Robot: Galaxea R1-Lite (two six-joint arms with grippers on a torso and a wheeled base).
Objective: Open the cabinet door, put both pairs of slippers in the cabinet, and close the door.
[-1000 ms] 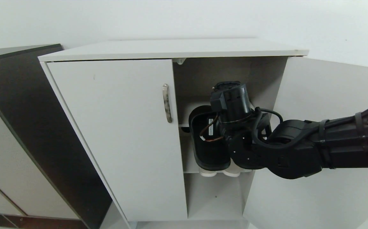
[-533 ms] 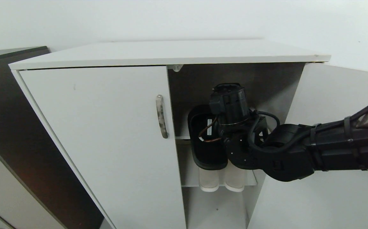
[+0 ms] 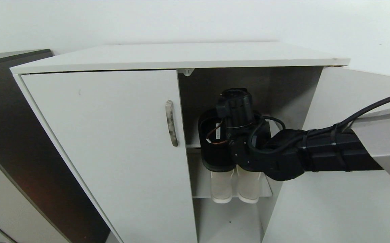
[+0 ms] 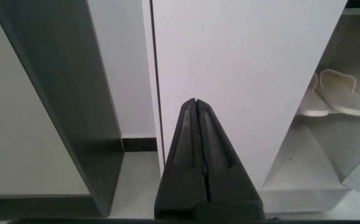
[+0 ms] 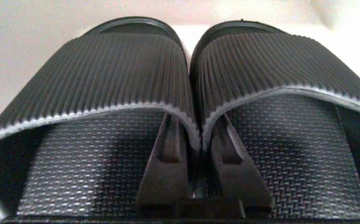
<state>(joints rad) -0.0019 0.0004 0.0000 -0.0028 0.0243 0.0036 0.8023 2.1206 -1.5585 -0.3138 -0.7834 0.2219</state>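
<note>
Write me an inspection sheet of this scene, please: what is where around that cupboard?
Surface: middle shelf of the white cabinet; left door shut, right door open.
Job's things: white slippers side by side on that shelf; black slippers held above them, inside the opening.
Clutter: nothing seen.
Tools: right tool shut on the black slippers' straps; left tool shut, empty, facing the left door.
Cables: black cable tied along the right arm.
Surroundings: white wall; dark panel left of the cabinet.

Black slippers (image 3: pixel 211 152) now deeper inside cabinet (image 3: pixel 181 55)
</note>
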